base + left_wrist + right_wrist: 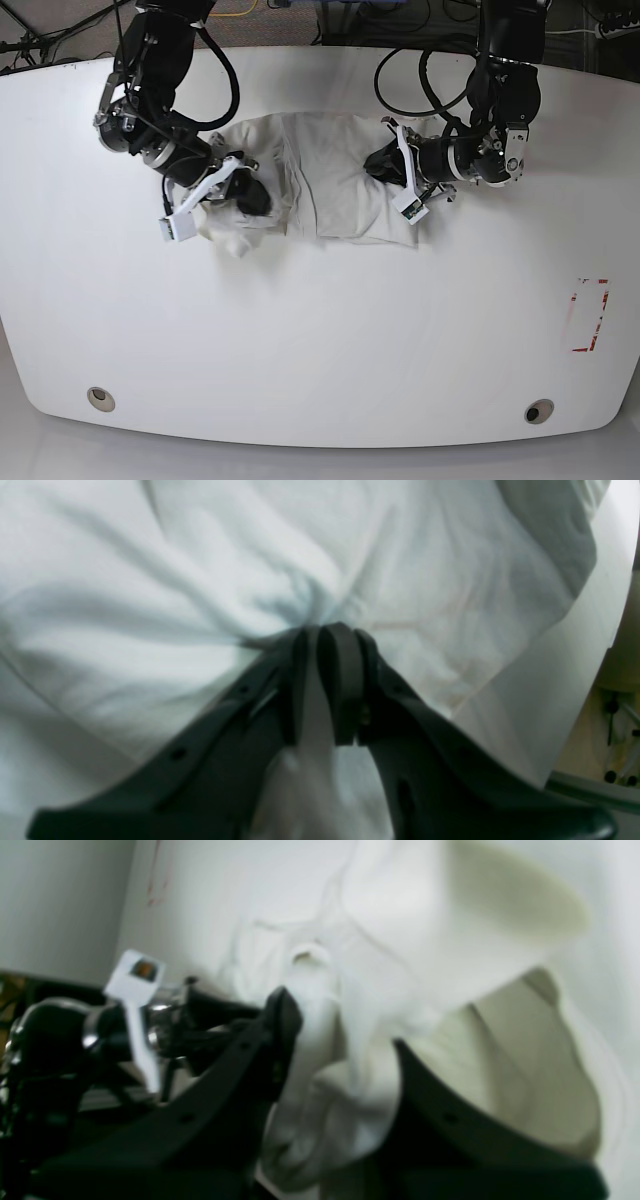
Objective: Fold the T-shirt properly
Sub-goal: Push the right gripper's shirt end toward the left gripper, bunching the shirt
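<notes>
The off-white T-shirt lies wrinkled and partly folded on the far middle of the white table. My left gripper is at the shirt's right edge. In the left wrist view the left gripper is shut, pinching a gathered fold of the shirt. My right gripper is at the shirt's left edge. In the right wrist view the right gripper has a thick bunch of the shirt between its jaws. No yellow-orange patch shows.
A red rectangular marking is on the table at the right. Two round fittings sit near the front edge. Cables run down from the back to the left arm. A white tag sticks out by the right wrist.
</notes>
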Available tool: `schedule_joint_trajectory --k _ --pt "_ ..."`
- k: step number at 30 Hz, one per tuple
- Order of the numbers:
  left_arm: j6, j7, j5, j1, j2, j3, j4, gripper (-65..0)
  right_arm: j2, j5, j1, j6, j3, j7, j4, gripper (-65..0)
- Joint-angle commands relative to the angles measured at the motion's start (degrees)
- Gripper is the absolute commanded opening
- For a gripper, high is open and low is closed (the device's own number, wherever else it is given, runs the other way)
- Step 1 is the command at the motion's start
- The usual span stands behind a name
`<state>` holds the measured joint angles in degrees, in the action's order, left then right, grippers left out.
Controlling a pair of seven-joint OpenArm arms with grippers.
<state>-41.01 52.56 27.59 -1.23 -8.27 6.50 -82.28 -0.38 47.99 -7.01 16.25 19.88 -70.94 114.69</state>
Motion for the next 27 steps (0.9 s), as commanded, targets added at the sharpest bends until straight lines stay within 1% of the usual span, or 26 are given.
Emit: schedule_joint_trajectory --k 1,3,5,7,15,18,20,25,26,27 --pt "1.0 7.9 -7.9 -1.5 -0.2 0.8 2.9 -56.1 -0.6 1.7 1.2 -1.1 -2.3 1.7 1.3 -64.5" --pt "1.0 7.9 -7.9 -1.4 -0.2 0.8 4.1 -56.1 -1.8 1.4 1.3 -2.2 -3.6 1.7 1.1 -64.5" --pt "1.0 7.9 -7.9 -0.7 -0.2 0.8 4.3 -56.1 -3.1 -0.6 1.3 -3.5 -5.9 1.7 1.2 -64.5" --pt "1.0 7.9 -7.9 -0.7 -0.2 0.8 4.3 -56.1 -3.5 -2.9 1.3 -4.2 -8.1 1.7 1.2 -64.5" --pt "1.0 7.9 -7.9 -0.7 -0.2 0.7 4.3 -56.1 -4.0 -12.9 1.8 -5.4 -17.6 1.7 1.2 -64.4" --pt "1.0 7.9 -7.9 -0.7 -0.2 0.5 4.3 -56.1 -4.1 -16.3 1.8 -5.8 -20.3 1.7 1.2 -64.0" --pt "1.0 7.9 -7.9 -0.7 -0.2 0.5 4.3 -56.1 -4.4 -19.3 2.0 -6.6 -22.4 1.7 1.1 -63.7" --pt "1.0 7.9 -7.9 -0.8 -0.2 0.5 4.3 -56.1 -5.6 -24.4 2.3 -8.7 -26.2 1.7 1.0 -63.3" --pt "1.0 7.9 -7.9 -0.8 -0.2 0.5 4.3 -56.1 -5.7 -25.2 2.7 -9.1 -26.4 1.7 0.9 -62.8" --pt "1.0 7.9 -7.9 -0.8 -0.2 0.5 4.3 -56.1 -5.8 -26.3 3.4 -9.4 -26.9 1.7 0.8 -60.7"
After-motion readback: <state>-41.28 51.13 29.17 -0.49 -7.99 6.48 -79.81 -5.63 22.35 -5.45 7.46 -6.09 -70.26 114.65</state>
